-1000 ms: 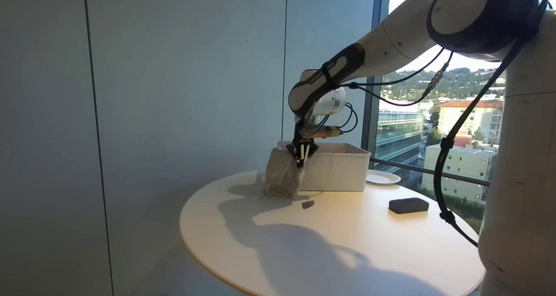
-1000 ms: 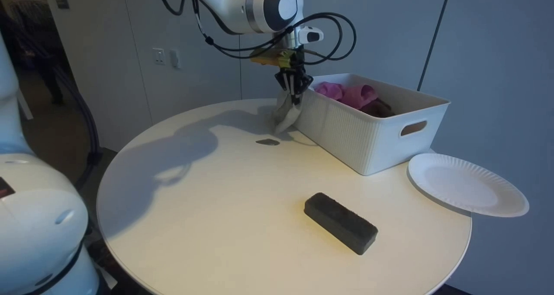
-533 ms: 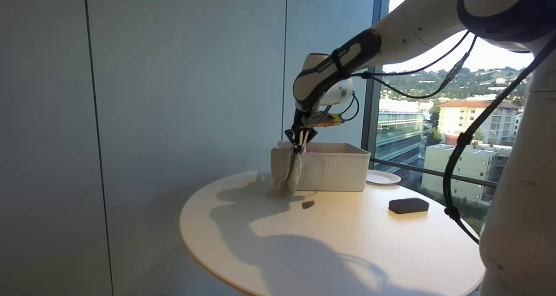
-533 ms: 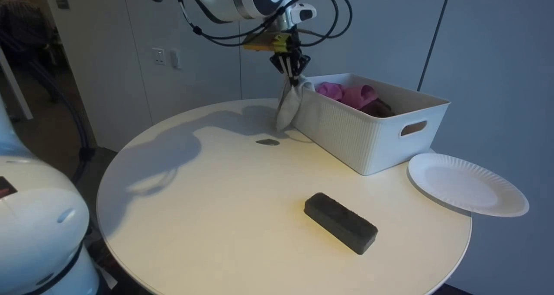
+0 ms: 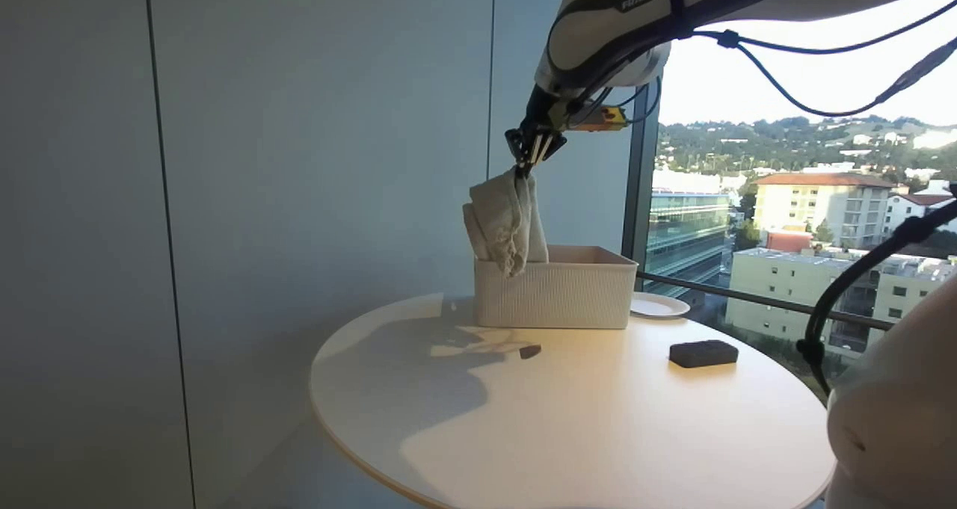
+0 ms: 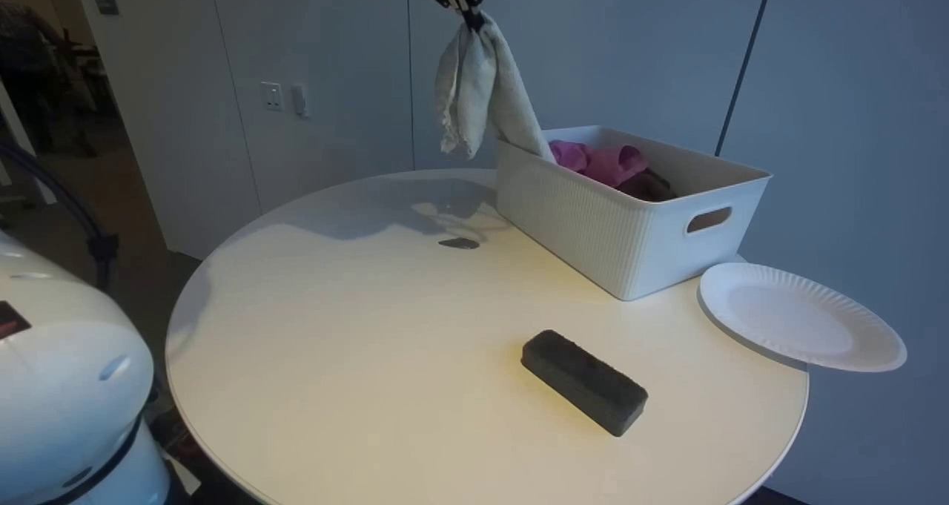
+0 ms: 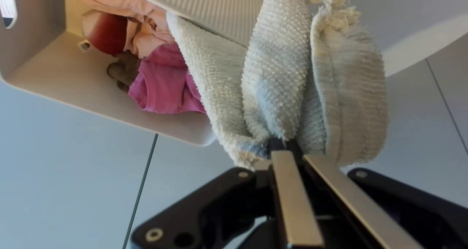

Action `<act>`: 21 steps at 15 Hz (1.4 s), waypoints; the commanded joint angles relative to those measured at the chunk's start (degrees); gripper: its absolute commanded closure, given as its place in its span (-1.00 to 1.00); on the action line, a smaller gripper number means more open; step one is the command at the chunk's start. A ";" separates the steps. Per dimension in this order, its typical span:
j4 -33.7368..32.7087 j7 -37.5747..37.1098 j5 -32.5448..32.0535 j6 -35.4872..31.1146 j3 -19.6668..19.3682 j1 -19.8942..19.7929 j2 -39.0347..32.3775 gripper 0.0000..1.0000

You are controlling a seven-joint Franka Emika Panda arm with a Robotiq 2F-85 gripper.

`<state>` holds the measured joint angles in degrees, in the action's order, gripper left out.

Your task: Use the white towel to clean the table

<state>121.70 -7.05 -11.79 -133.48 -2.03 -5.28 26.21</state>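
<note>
The white towel hangs bunched below my gripper in both exterior views (image 5: 502, 221) (image 6: 474, 82) and fills the top middle of the wrist view (image 7: 279, 66). My gripper (image 5: 521, 171) is shut on its upper part, and the fingertips (image 7: 285, 144) are pressed into the cloth. The gripper is above the far end of the white bin, well above the table (image 5: 598, 404). One fold of towel meets the bin rim and seems to dip inside; the fringed part hangs free outside. A small dark patch (image 5: 530, 351) lies on the table near the bin; it also shows here (image 6: 459, 243).
The white ribbed bin (image 6: 578, 223) holds pink and dark cloths (image 6: 615, 165). A black block (image 6: 584, 381) lies on the table. A white paper plate (image 6: 801, 319) overhangs the table edge beside the bin. A wall stands behind the table.
My gripper has risen from near the table beside the bin, lifting the towel with it. The towel's lower part has come up to the bin rim. Bin, block, plate and dark patch have not moved.
</note>
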 commanded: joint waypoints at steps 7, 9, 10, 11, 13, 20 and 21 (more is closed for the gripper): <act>6.04 1.36 0.72 6.11 1.88 -0.03 18.81 0.89; 5.69 3.19 3.48 10.98 -0.02 1.52 16.71 0.89; 5.86 3.97 4.64 13.21 -0.71 1.79 15.54 0.88; 6.41 5.07 6.24 14.60 -1.67 2.43 14.00 0.89; 7.44 6.73 7.66 15.08 -2.85 2.48 9.86 0.90; 3.33 10.18 9.32 16.17 -5.80 1.32 -7.86 0.87; 2.17 11.84 10.02 17.38 -6.31 1.58 -9.63 0.88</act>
<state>129.34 1.10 -4.14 -118.59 -7.31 -3.67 22.67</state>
